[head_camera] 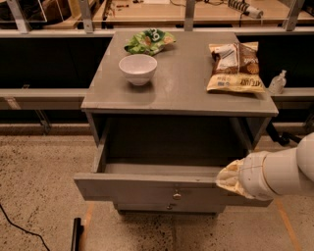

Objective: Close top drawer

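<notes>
One drawer, the top drawer (pixel 147 188), stands pulled well out at lower centre. The gripper (pixel 230 179) sits against the right end of its front, lower right; I cannot tell its grasp. Pushing there, off-centre, could skew and jam the drawer, or shove the whole desk (pixel 181 83).

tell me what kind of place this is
Likely a lab or workshop: wooden workbench behind, speckled floor, and the end effector at the front's right end of the open top drawer.
</notes>
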{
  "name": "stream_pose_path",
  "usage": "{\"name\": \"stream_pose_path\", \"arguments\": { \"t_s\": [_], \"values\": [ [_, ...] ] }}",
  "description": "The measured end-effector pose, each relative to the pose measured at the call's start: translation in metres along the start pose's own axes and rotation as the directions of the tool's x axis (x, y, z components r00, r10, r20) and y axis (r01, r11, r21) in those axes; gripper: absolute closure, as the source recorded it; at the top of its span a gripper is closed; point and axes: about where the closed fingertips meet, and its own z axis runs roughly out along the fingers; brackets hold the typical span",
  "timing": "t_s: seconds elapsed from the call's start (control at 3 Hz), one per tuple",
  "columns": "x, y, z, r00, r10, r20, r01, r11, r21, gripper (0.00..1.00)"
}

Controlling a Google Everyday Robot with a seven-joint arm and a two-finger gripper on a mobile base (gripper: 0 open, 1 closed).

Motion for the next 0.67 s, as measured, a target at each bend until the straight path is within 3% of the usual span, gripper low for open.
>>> {"name": "stream_pose_path", "arguments": {
  "t_s": [0.33, 0.67],
  "values": [
    [0.009, 0.023, 0.001, 1.000, 0.029, 0.006, -0.029, 0.9987, 0.042, 1.00],
    [0.017, 0.031, 0.013, 1.000, 0.030, 0.002, -0.030, 0.9976, 0.062, 1.00]
  ]
}}
